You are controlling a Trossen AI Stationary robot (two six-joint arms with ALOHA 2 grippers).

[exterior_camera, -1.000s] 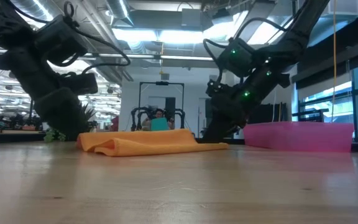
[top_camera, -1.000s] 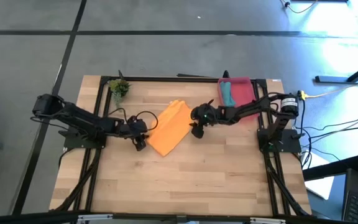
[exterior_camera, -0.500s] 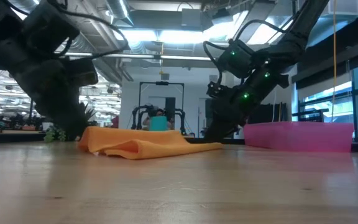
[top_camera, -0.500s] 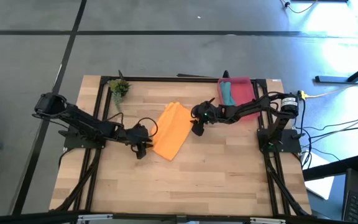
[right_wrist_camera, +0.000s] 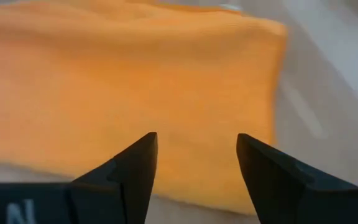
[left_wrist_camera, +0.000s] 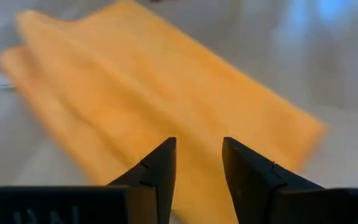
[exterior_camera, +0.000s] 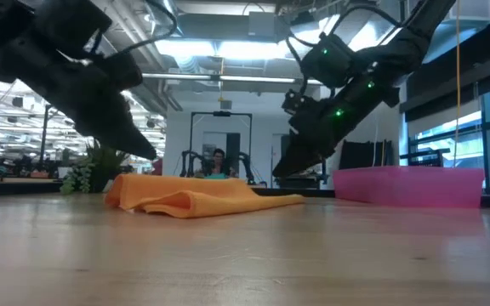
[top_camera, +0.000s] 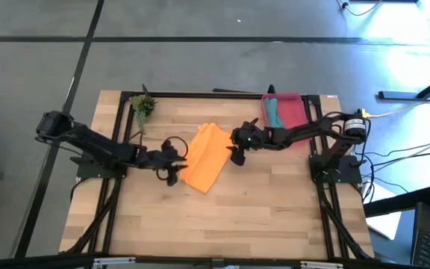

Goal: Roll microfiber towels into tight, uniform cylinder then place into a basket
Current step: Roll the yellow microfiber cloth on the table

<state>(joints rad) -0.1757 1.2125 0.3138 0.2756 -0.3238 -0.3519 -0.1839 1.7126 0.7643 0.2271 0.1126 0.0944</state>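
The folded orange towel (top_camera: 205,155) lies mid-counter, long axis slanting from near-left to far-right, squarely between the left hand (top_camera: 173,174) at its near-left corner and the right hand (top_camera: 235,156) at its right edge, both hands part-open, empty.

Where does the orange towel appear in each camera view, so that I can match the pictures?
High view: orange towel at table centre, between both grippers.
Low view: it lies folded, left of centre.
Left wrist view: it fills the middle, beyond the open fingers.
Right wrist view: it fills most of the picture.
Shared landmark: the basket, pink at right in the low view.
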